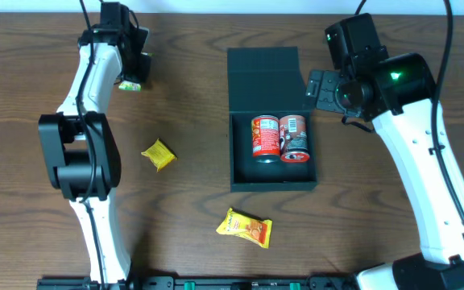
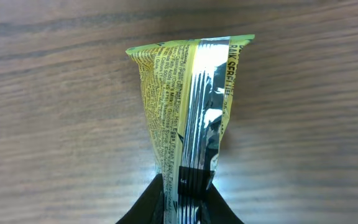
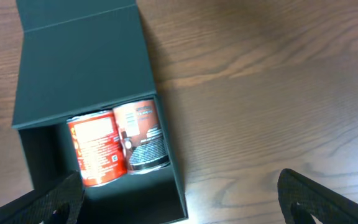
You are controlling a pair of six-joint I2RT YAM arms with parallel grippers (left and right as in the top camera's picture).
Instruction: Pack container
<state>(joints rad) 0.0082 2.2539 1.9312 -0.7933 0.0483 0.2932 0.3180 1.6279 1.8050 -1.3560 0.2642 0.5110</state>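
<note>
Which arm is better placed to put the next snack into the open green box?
Left. The left gripper is shut on a yellow snack packet, so it likely only has to carry it to the container. The right gripper hangs open beside the container, holding nothing.

We look down on a dark brown wood-grain tabletop (image 1: 184, 234) that fills every view, its long grain running side to side from overhead. Soft, even light leaves a pale sheen and faint shadows on the wood. A black strip (image 1: 240, 283) borders the near edge.
</note>
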